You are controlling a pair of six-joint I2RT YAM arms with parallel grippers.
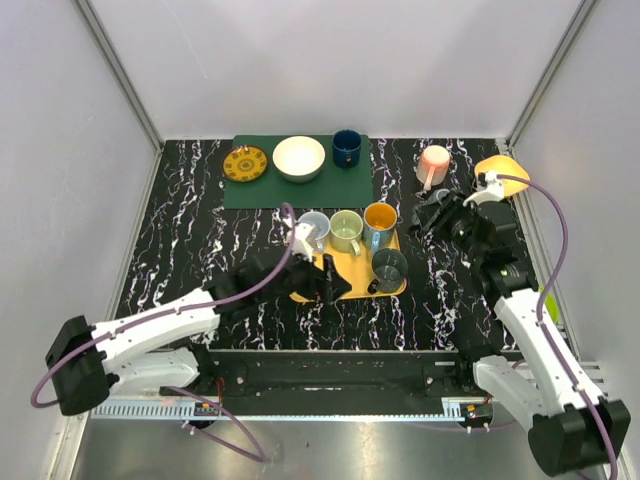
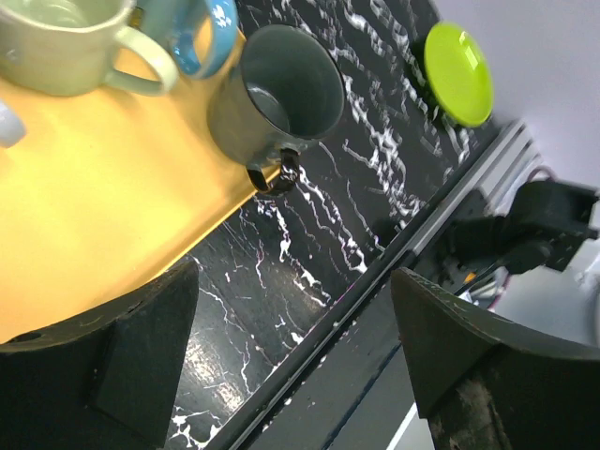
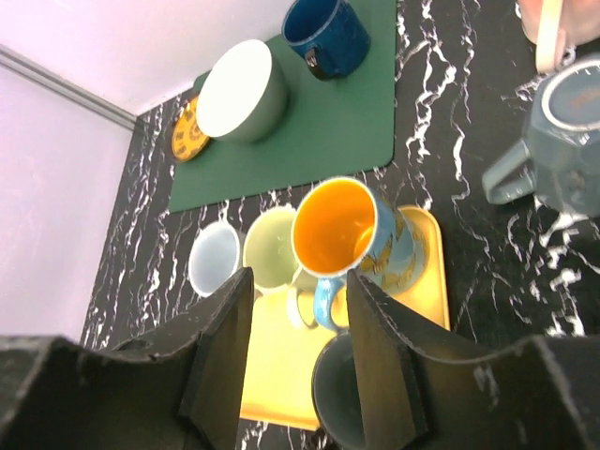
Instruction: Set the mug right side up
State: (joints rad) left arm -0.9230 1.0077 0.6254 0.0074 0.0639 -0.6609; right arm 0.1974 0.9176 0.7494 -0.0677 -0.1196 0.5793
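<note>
We see a black counter (image 1: 190,250) veined in white like marble, and a dark green mat (image 1: 350,185). The plate (image 1: 245,163) is yellow with a dark pattern, the bowl (image 1: 299,157) cream. The tray (image 1: 350,268) is yellow. We count a navy mug (image 1: 347,147), a pale blue mug (image 1: 314,230), a pale green mug (image 1: 346,230), a blue mug (image 1: 380,222) patterned yellow outside and orange within, a dark grey mug (image 1: 389,268), a pink mug (image 1: 433,164), a slate-grey mug (image 3: 562,131) and a lime-green dish (image 2: 457,73).

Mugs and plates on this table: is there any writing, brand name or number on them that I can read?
No readable text shows in any view.
On the orange-lined blue mug: pale shapes on its side, decoration rather than letters.
On the small yellow plate: a dark pattern, too small to tell whether it holds lettering.
On the upturned grey mug: nothing legible on its base.
</note>
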